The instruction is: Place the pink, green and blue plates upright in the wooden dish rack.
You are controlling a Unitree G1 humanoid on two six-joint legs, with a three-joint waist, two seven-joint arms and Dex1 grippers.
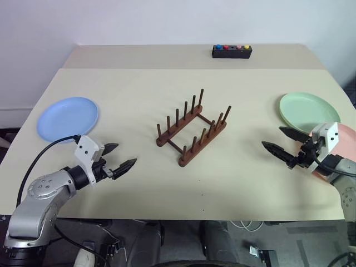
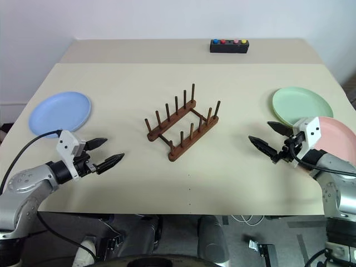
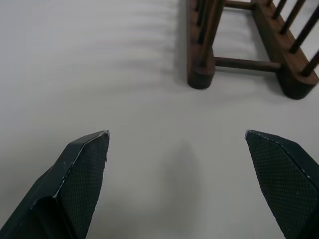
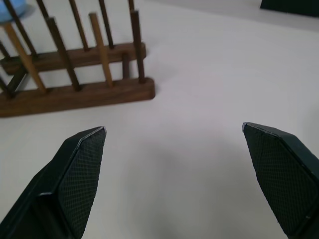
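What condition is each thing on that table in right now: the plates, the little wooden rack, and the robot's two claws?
Blue plate: lying flat on the table, untouched.
Green plate: lying flat, its near edge under the pink plate.
Pink plate: lying flat, overlapping the green plate.
Wooden dish rack: standing empty, no plate between its pegs.
Left gripper: open, holding nothing.
Right gripper: open, holding nothing.

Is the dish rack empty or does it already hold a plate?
Empty. The dish rack has nothing between its pegs; the blue plate, green plate and pink plate all lie flat on the table.
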